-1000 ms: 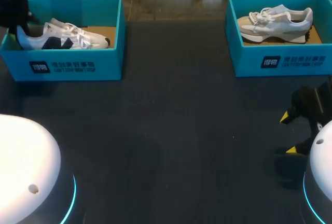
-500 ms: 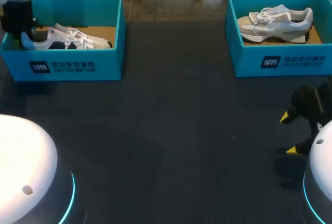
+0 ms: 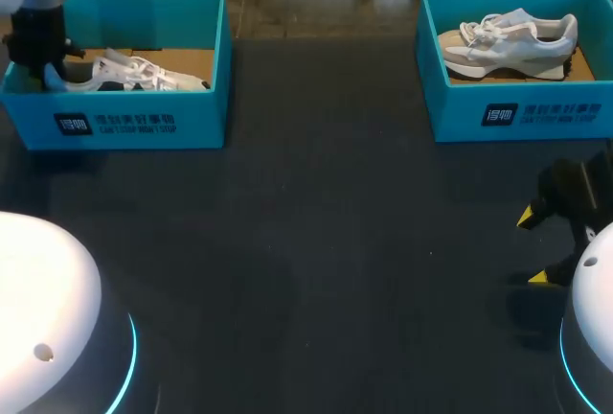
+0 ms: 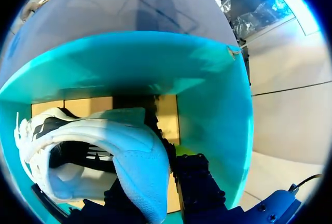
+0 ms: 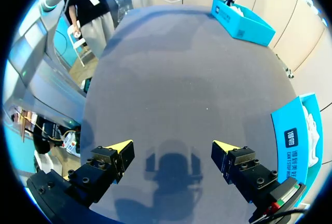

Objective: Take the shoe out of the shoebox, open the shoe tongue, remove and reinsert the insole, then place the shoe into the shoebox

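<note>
Left shoebox, front wall: dark logo square with white characters, line of dark print beside it. Right shoebox, front wall: same marking. Print includes "CAN'T STOP".

Left hand fingertips mostly hidden behind shoe heel; shoebox wall hides sole.

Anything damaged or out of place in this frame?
A small nick shows on the rim of the left shoebox, at the corner ahead of the left pincer. The white shoe it grips by the heel sits tilted. Nothing else stands out.
</note>
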Robot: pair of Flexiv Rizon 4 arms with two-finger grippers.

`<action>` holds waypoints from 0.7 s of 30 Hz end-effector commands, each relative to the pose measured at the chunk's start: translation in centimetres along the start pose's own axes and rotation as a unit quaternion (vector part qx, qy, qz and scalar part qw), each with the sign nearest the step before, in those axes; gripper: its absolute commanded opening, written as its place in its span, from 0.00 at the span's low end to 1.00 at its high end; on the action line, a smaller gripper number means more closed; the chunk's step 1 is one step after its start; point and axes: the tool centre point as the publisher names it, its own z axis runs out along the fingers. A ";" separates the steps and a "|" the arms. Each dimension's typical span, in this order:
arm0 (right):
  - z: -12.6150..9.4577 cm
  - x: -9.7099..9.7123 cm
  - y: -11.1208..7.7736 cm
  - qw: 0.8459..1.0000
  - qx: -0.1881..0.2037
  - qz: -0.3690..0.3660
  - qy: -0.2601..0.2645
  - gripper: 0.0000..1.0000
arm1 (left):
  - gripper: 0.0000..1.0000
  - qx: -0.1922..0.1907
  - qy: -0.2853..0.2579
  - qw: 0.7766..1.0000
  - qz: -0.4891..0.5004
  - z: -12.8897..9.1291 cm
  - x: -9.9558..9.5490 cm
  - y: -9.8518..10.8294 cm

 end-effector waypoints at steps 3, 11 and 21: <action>0.0 0.1 0.0 1.000 0.001 0.000 -0.001 1.00 | 0.00 -0.002 0.005 1.000 -0.001 0.4 -0.6 -0.1; 0.0 0.1 0.0 1.000 0.001 0.000 -0.001 1.00 | 0.00 0.007 -0.001 1.000 0.004 1.4 -0.7 -0.1; 0.0 0.1 0.0 1.000 0.001 0.000 -0.001 1.00 | 0.11 0.011 -0.012 1.000 0.007 2.1 -0.3 0.0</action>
